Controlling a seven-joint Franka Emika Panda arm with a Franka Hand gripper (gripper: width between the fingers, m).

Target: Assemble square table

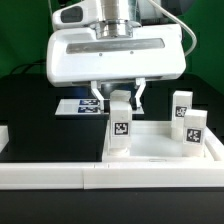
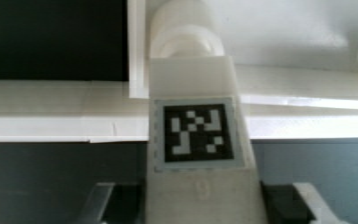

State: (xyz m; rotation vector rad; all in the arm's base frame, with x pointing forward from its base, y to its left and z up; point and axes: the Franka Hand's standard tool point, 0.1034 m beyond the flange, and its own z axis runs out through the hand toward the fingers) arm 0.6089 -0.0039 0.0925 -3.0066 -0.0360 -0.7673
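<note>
My gripper (image 1: pixel 120 103) is shut on a white tagged leg (image 1: pixel 120 128) and holds it upright over the near corner of the white square tabletop (image 1: pixel 160 152), toward the exterior view's left. In the wrist view the leg (image 2: pixel 197 130) fills the gap between my dark fingers (image 2: pixel 108 200), with the gripper (image 2: pixel 197 208) closed against its sides. The leg's own round foot shows at its lower end. Two more tagged legs (image 1: pixel 181 105) (image 1: pixel 194 129) stand at the tabletop's right side. Whether the held leg's end touches a corner socket is hidden.
The long white bar fence (image 1: pixel 90 176) runs along the front, with a piece at the exterior view's left edge (image 1: pixel 4 136). The marker board (image 1: pixel 78 105) lies flat on the black table behind my gripper. A green wall stands behind.
</note>
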